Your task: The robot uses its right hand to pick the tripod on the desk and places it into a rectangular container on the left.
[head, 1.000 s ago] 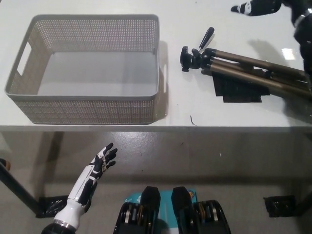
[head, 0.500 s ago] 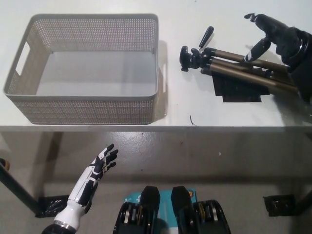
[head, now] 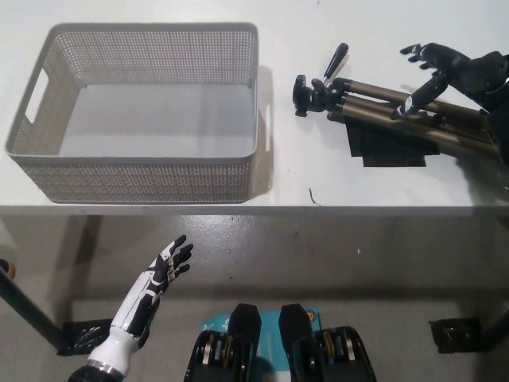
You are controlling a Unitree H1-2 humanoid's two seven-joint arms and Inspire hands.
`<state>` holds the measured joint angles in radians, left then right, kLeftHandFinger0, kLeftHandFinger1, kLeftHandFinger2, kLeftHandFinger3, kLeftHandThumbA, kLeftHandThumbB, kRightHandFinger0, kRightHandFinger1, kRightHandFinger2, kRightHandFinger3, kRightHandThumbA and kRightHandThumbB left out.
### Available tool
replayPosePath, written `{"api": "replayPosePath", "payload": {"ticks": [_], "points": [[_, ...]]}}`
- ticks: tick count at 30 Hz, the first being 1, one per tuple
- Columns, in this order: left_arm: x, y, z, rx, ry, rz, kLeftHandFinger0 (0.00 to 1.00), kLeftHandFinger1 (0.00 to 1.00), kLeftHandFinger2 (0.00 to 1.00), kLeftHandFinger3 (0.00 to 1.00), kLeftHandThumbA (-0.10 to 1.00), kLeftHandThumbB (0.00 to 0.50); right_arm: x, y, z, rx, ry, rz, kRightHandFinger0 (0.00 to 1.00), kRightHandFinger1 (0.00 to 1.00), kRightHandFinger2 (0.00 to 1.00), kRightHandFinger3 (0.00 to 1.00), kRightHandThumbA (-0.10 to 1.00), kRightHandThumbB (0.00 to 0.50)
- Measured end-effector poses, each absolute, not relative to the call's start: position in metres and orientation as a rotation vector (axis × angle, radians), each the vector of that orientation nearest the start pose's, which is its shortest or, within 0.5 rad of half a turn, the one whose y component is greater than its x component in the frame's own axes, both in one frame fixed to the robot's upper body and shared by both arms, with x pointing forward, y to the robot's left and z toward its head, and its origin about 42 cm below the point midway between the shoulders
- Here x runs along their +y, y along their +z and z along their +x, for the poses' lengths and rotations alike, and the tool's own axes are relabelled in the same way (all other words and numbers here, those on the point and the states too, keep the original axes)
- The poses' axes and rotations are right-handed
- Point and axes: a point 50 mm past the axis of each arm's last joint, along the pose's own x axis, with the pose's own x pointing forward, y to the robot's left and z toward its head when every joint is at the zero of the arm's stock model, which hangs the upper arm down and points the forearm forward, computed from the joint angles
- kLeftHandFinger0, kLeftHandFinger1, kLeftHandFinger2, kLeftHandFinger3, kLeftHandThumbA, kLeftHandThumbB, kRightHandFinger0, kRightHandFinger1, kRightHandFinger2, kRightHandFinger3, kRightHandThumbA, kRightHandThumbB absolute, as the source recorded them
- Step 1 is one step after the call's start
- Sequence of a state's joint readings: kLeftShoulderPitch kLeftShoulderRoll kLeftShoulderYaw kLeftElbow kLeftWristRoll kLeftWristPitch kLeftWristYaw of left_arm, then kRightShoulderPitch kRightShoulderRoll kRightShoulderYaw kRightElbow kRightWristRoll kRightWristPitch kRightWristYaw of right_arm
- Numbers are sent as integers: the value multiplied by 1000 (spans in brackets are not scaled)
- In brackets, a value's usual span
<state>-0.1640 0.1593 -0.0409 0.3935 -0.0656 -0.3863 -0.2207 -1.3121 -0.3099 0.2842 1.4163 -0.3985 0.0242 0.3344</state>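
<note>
Though I look for brands or labels, I can read no writing on anything from this view. My right hand (head: 453, 68) reaches in from the right edge, over the legs of the tripod (head: 382, 107), with its fingers (head: 417, 94) spread apart and clamped on nothing. One finger points down and seems to touch a bronze leg; whether it truly presses on it I cannot tell. The others curl open above the legs.

The tripod lies folded on its side on the white worktop (head: 318, 171), on the right part of it. Its black head and handle point toward the basket (head: 135, 163), and its legs run off toward the right edge. A black patch (head: 394, 151) lies on the worktop under the legs.

The basket is a grey rectangular one with perforated walls and a cut-out handle on its left end. It stands on the left of the worktop, near the tripod's head but apart from it.

My left hand (head: 163, 267) hangs low at the lower left, below the worktop's front edge, fingers apart, holding nothing.
</note>
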Motion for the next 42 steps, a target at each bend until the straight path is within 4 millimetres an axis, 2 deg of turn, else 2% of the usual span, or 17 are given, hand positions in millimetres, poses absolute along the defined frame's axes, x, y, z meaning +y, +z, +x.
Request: {"api": "replayPosePath", "payload": {"ticks": [11,15,16,17,23,27,29,30,31,32,35,36,37,38,40,41,42], "points": [[243,65,327,-140,-274,115,1000,1000,1000,1000,1000,500,-247,310,593,314,375,-931,1000,1000,1000,1000,1000,486],[243,65,327,-140,-274,116,1000,1000,1000,1000,1000,500,-245,301,592,371,373,-1034,1000,1000,1000,1000,927,444],[243,65,327,-140,-275,116,1000,1000,1000,1000,1000,500,-245,297,591,388,371,-1064,1000,1000,1000,1000,1000,497],[243,65,327,-140,-275,116,1000,1000,1000,1000,1000,500,-244,288,589,413,368,-1114,1000,1000,1000,1000,1000,500],[243,65,327,-141,-278,117,1000,1000,1000,1000,1000,500,-245,265,584,446,315,-1372,1000,1000,1000,1000,1000,446],[243,66,327,-145,-281,117,1000,1000,1000,1000,1000,500,-250,254,581,444,278,-1462,1000,1000,1000,1000,934,464],[243,65,326,-145,-282,118,1000,1000,1000,1000,1000,500,-254,248,578,449,255,-1498,1000,1000,1000,1000,727,414],[243,65,326,-145,-282,118,1000,1000,1000,1000,1000,500,-256,245,577,451,246,-1508,1000,1000,1000,1000,655,428],[243,65,326,-145,-283,118,1000,1000,1000,1000,1000,500,-260,241,576,447,222,-1517,1000,1000,1000,1000,334,342],[243,65,326,-145,-283,118,1000,1000,1000,1000,1000,500,-262,238,575,437,210,-1519,797,882,970,993,178,281],[242,65,326,-145,-287,117,1000,1000,1000,1000,1000,500,-265,226,570,390,171,-1531,278,350,470,686,-98,251],[242,64,325,-142,-289,117,1000,1000,1000,1000,1000,500,-264,227,571,362,154,-1531,234,305,425,666,-100,224],[242,64,325,-142,-289,117,1000,1000,1000,1000,1000,500,-264,227,571,341,141,-1527,312,400,502,636,-100,209],[242,64,325,-142,-290,117,1000,1000,1000,1000,1000,500,-264,226,570,318,125,-1522,309,379,473,604,-100,196],[242,64,325,-142,-290,118,1000,1000,1000,1000,1000,500,-265,227,570,275,95,-1502,63,154,283,447,-100,185],[242,64,325,-143,-290,119,1000,1000,1000,1000,1000,500,-265,227,570,254,81,-1486,3,120,268,428,-100,184],[242,64,325,-143,-290,119,1000,1000,1000,1000,1000,500,-265,228,570,227,64,-1468,0,68,203,302,-100,192]]}}
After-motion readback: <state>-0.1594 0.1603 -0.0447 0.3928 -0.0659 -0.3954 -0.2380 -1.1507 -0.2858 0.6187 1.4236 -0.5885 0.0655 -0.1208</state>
